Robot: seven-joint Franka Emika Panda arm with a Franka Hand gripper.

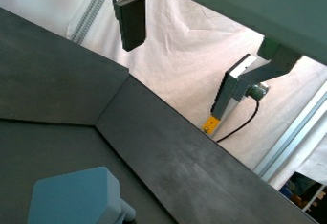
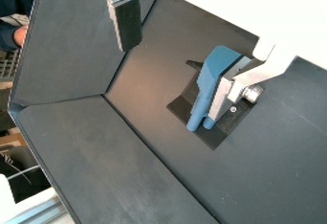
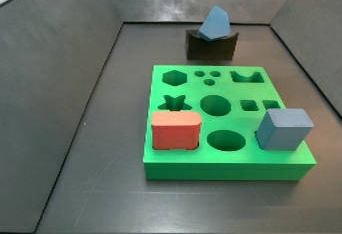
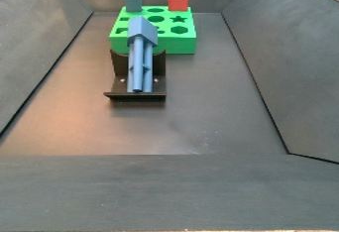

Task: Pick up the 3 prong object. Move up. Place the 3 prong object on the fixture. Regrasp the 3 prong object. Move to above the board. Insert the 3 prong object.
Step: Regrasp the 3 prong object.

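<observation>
The steel-blue 3 prong object [image 3: 215, 22] leans upright in the notch of the dark fixture [image 3: 210, 46], behind the green board [image 3: 227, 168]. It also shows in a side view [image 4: 142, 53] on the fixture [image 4: 137, 89] in front of the board [image 4: 157, 33]. In a wrist view the object [image 2: 211, 89] rests on the fixture [image 2: 192, 108], below and beside one finger. My gripper [image 2: 179, 60] is open and empty, raised above the fixture, apart from the object. It also shows open in a wrist view [image 1: 185, 60]. The gripper is out of both side views.
A red rounded block [image 3: 175, 131] and a pale blue cube [image 3: 283, 128] stand on the board's near edge. Dark sloping walls [image 3: 54, 58] enclose the floor. A pale blue shape [image 1: 83, 199] shows at a wrist view's edge; I cannot tell which piece.
</observation>
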